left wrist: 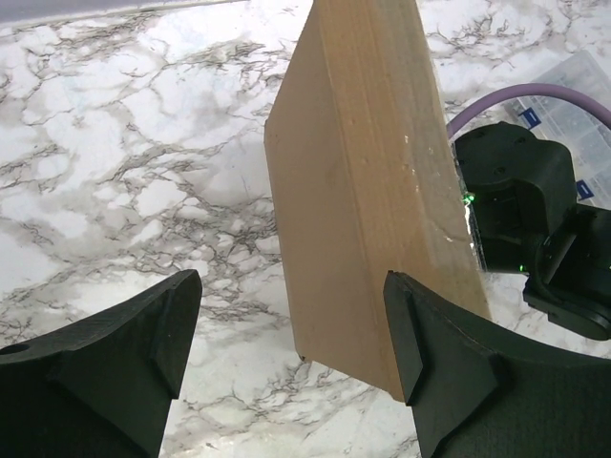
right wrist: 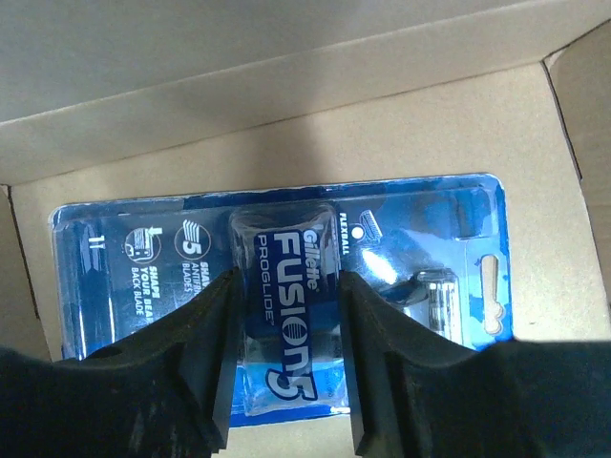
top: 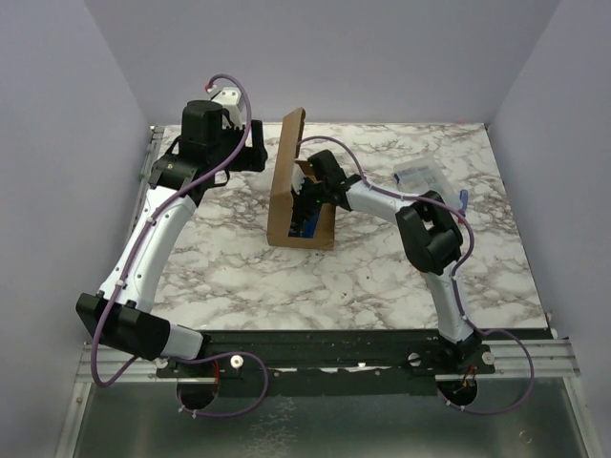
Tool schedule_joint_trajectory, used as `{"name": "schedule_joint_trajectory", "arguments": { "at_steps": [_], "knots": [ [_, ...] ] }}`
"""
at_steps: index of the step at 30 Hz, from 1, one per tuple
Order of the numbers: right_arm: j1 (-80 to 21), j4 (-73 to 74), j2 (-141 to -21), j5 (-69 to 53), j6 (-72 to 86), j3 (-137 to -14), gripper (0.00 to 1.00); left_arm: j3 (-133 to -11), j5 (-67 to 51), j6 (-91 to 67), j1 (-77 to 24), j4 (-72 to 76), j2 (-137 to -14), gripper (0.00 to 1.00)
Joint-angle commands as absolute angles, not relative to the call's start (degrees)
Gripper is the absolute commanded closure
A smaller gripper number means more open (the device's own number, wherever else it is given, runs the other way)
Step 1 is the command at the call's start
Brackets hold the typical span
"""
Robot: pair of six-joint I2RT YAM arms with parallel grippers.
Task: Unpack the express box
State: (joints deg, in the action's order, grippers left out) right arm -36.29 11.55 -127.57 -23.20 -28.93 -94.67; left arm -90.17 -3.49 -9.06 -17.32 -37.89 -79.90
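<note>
I saw the express box (top: 285, 181) mid-way across the marble table (top: 286, 281), its lid raised. My left gripper (left wrist: 291, 298) hung spread wide beside that lid. My right gripper (right wrist: 286, 296), inside the box, pinched the Gillette Fusion5 razor pack (right wrist: 286, 239) by its clear bubble.

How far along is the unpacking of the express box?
Done: the express box stands open, and a clear case lies on the table outside it. In hand: the right gripper has its fingers either side of the blue razor pack inside; grip unconfirmed. To do: lift it out.
</note>
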Motion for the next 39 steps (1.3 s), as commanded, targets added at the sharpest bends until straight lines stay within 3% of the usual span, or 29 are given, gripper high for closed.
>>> {"name": "schedule_joint_trajectory", "arguments": {
  "at_steps": [1,7,20,33,39],
  "knots": [
    [-36.38,10.77,-126.95,-20.35,-24.36,-95.73,0.56,-89.54,-5.05,-9.91,-17.47,-36.41,-78.35,0.16],
    [-36.39,6.77,-120.06,-16.46,-18.06,-91.26,0.61,-88.54,-5.71,-10.20,-17.49,-35.80,-78.19,0.16],
    [-36.34,2.65,-110.25,-9.72,-5.87,-82.61,0.62,-86.07,-7.55,-11.32,-17.46,-34.03,-77.78,0.16],
    [-36.39,22.55,-103.64,16.45,12.39,-81.95,0.68,-83.17,-8.08,-11.33,-17.52,-32.43,-77.72,0.16],
    [-36.33,26.81,-97.15,20.75,16.71,-75.73,0.69,-82.27,-7.69,-10.79,-17.48,-31.99,-78.37,0.16]
  ]
}}
